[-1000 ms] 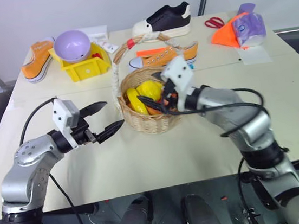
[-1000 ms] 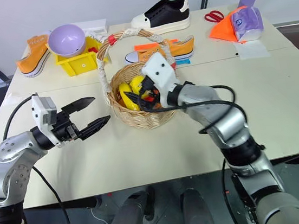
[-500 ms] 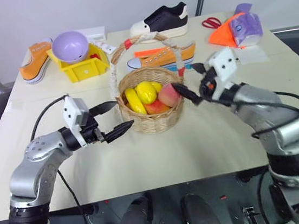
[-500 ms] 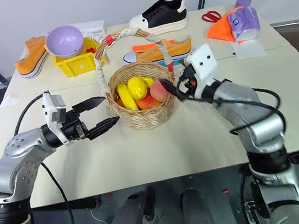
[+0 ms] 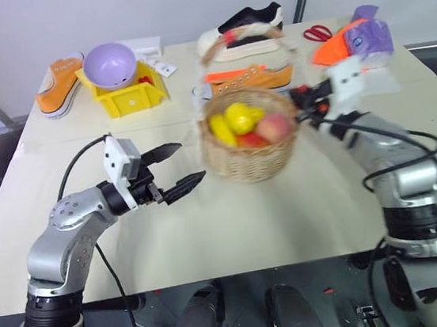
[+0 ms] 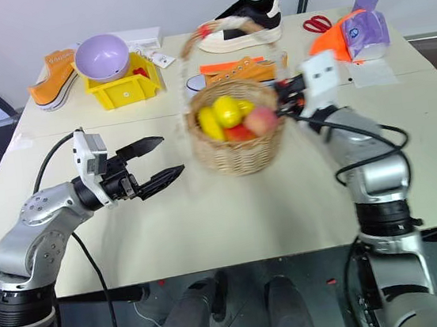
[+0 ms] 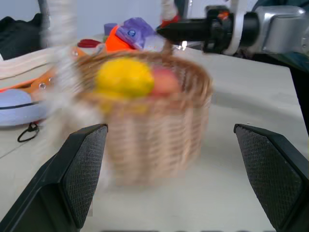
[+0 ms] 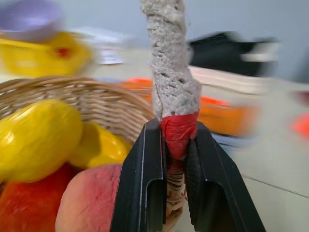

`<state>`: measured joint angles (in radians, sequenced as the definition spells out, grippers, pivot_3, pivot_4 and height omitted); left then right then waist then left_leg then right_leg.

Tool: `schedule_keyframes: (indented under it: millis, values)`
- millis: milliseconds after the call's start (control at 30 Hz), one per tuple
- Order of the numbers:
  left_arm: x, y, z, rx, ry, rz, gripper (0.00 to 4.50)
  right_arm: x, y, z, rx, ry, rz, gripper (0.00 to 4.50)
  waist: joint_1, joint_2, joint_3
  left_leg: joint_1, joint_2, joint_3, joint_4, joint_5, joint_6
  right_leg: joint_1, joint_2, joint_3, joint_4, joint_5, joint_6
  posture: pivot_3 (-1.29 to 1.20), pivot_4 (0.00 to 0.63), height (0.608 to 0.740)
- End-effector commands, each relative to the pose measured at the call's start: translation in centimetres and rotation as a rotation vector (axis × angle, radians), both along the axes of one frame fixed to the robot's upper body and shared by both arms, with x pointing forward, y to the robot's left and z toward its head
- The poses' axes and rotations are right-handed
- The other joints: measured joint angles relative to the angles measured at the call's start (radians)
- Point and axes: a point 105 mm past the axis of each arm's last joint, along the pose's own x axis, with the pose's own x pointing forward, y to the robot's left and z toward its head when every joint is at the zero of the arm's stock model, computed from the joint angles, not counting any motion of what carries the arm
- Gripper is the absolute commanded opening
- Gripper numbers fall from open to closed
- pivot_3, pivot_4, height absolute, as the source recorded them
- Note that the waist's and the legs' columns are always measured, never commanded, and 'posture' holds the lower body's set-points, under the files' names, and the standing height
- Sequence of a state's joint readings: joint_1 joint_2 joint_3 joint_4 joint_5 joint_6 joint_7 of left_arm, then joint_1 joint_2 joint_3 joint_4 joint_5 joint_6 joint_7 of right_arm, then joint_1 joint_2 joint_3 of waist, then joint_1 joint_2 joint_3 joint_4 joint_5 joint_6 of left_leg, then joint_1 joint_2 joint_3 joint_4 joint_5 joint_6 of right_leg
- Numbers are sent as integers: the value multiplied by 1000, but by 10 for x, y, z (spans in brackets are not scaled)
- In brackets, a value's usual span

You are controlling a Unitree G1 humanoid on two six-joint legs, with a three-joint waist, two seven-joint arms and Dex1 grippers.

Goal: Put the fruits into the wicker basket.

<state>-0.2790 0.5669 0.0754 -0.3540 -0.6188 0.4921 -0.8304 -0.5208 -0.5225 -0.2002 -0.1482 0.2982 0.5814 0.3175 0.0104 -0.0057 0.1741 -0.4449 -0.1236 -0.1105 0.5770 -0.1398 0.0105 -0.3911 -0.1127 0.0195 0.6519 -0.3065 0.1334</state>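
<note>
The wicker basket (image 5: 251, 158) stands mid-table, blurred by motion, its tall handle (image 8: 171, 72) wrapped in white with a red band at the foot. Inside lie the fruits: a yellow lemon (image 5: 238, 118), a pink peach (image 5: 276, 127), a yellow banana-like one (image 5: 220, 130) and a red-orange one (image 5: 254, 139). My right gripper (image 8: 176, 129) is shut on the handle's red band at the basket's right rim, and it also shows at the rim as the right gripper (image 5: 304, 108). My left gripper (image 5: 187, 163) hovers open just left of the basket, apart from it, pointing at its wall.
At the back left a yellow bin (image 5: 127, 97) holds a purple bowl (image 5: 109, 65), with an orange sneaker (image 5: 56, 78) beside it. Behind the basket lie another orange sneaker (image 5: 249, 78) and a black-and-white shoe (image 5: 254, 27). Scissors (image 5: 316, 33) and an orange-purple bag (image 5: 351, 39) sit back right.
My right gripper came out of the basket, swung right and shut on the handle's foot. The basket has slid right with it. The left gripper stayed open.
</note>
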Motion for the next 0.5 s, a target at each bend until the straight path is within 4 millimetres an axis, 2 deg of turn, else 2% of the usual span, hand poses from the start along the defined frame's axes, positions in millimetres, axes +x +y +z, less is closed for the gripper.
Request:
schedule_keyframes:
  millis: [33, 67, 100, 167, 233, 300, 367, 400, 500]
  values:
    - [-1, -9, 9, -2, -48, -38, 4500, -19, -69, 30, -19, -128, -252, 22, 4, 0, 0, 0, 0, 0, 0, 0, 0, 0, 0, 0, 0, 0, 0, 0, 150, 740]
    - [0, -11, 9, -4, -47, -51, 4500, -25, -94, 28, -14, -124, -332, 22, 5, 0, 0, 0, 0, 0, 0, 0, 0, 0, 0, 0, 0, 0, 0, 0, 150, 740]
    - [1, -13, 9, -5, -47, -60, 4500, -28, -109, 27, -8, -122, -379, 22, 4, 0, 0, 0, 0, 0, 0, 0, 0, 1, 0, 0, 0, 0, 0, 0, 150, 740]
    - [1, -16, 9, -7, -46, -72, 4500, -32, -125, 24, 10, -118, -427, 22, 2, 0, 0, 0, 0, 0, 0, 1, 2, 2, 0, 0, 0, 0, 0, 0, 150, 740]
    - [3, -22, 9, -13, -47, -95, 4500, -37, -160, 17, 59, -113, -538, 22, -8, 1, 0, 0, 0, 2, 0, 1, 2, 4, 0, 1, 0, 0, 0, 0, 150, 740]
    - [5, -27, 9, -16, -48, -107, 4500, -41, -181, 10, 83, -110, -597, 22, -13, 1, 0, 0, 1, 2, 0, 2, 2, 3, 0, 1, 2, 0, 0, 0, 150, 740]
    - [8, -26, 9, -13, -48, -102, 4500, -44, -187, 6, 106, -115, -593, 1056, -21, 1, 0, 0, 1, 2, 0, 2, 2, 4, 1, 1, 2, 0, 0, 0, 150, 740]
    - [9, -25, 9, -12, -48, -100, 4500, -45, -187, 6, 106, -119, -586, 1428, -24, 1, 0, 0, 1, 2, 0, 2, 2, 4, 0, 1, 2, 0, 0, 0, 150, 740]
    - [13, -21, 8, -7, -44, -75, 4500, -51, -179, 9, 43, -136, -556, 2963, -25, 2, 0, 0, 1, 2, 0, 2, 2, 3, 1, 1, 3, 0, 0, 0, 150, 740]
